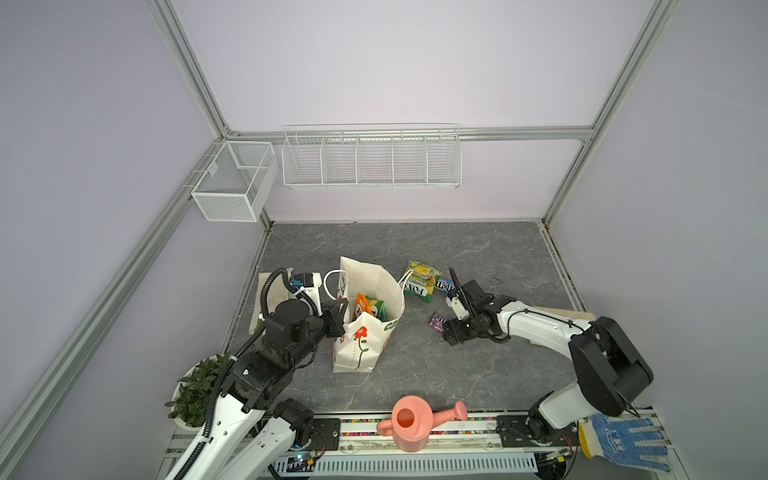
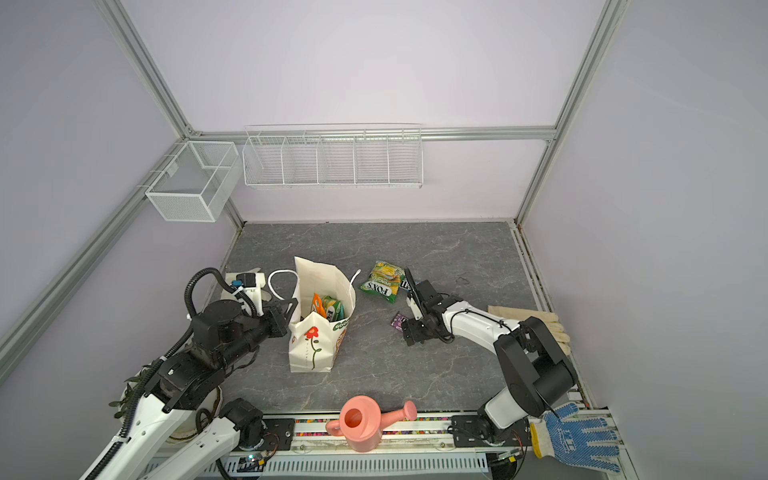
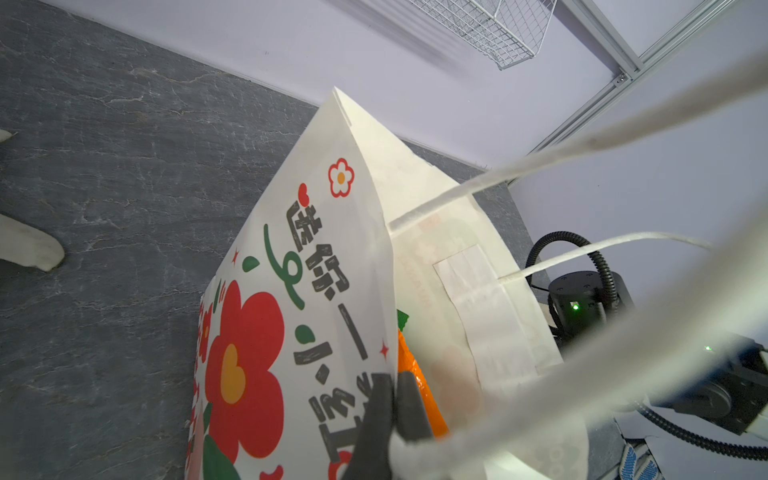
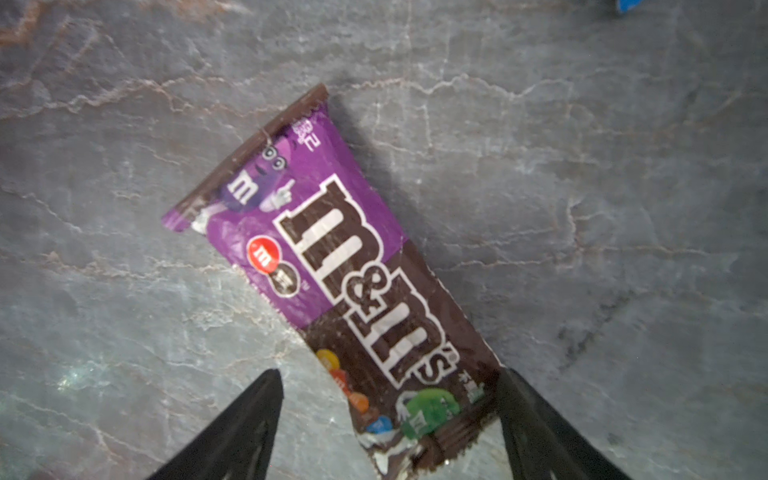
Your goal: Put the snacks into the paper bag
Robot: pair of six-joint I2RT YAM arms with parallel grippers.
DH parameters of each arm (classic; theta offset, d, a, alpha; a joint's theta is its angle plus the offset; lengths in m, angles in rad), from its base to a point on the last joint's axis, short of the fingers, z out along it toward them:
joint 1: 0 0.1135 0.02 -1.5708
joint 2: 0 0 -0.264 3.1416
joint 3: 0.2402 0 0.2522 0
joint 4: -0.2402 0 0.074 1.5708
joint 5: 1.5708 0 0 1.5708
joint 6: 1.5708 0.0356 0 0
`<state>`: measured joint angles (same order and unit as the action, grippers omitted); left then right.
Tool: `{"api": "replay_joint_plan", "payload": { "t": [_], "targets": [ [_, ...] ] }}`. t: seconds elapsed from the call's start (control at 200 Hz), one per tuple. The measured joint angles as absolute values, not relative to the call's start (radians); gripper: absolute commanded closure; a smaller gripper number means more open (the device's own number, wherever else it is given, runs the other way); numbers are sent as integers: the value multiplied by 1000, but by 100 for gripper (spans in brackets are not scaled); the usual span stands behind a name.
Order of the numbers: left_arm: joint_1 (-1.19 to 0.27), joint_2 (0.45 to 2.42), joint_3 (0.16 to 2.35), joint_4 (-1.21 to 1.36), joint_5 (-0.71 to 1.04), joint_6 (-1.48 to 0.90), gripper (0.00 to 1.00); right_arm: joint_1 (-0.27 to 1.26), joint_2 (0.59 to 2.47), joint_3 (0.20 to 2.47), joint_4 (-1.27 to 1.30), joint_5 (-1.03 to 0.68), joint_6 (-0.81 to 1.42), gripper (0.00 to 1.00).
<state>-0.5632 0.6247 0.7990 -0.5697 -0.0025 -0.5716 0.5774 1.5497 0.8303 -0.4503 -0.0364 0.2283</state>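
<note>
The purple M&M's pack (image 4: pixel 345 266) lies on the surface (image 1: pixel 478 374), one end inside the wide-open right hand (image 4: pixel 390 376). Beyond it lie a green-yellow FOX'S bag (image 1: pixel 420 282) and a blue M&M's pack (image 1: pixel 446 286). To the left stands the paper bag (image 1: pixel 357 345), its rim gripped by the left hand (image 3: pixel 392 411).

A: Top views?
B: Both high at the front, looking down on the whole grey table (image 1: pixel 457 257).
A: Wrist cameras?
B: Close: left against the paper bag (image 3: pixel 316 291), right just over the purple M&M's pack (image 4: pixel 345 270).
</note>
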Motion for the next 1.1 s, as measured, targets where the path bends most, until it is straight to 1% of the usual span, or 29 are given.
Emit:
{"api": "replay_joint_plan", "payload": {
  "t": [0.295, 0.8, 0.935, 1.1],
  "targets": [
    [-563, 626, 787, -550, -1, -572, 100, 577, 1552, 830, -451, -26, 229, 20],
    [-563, 624, 781, -550, -1, -572, 100, 578, 1570, 833, -451, 28, 236, 15],
    [-563, 623, 781, -551, -1, -572, 100, 582, 1587, 850, -458, 44, 236, 15],
    [-563, 615, 781, -551, -1, -572, 100, 593, 1604, 864, -459, 56, 233, 18]
  ]
}}
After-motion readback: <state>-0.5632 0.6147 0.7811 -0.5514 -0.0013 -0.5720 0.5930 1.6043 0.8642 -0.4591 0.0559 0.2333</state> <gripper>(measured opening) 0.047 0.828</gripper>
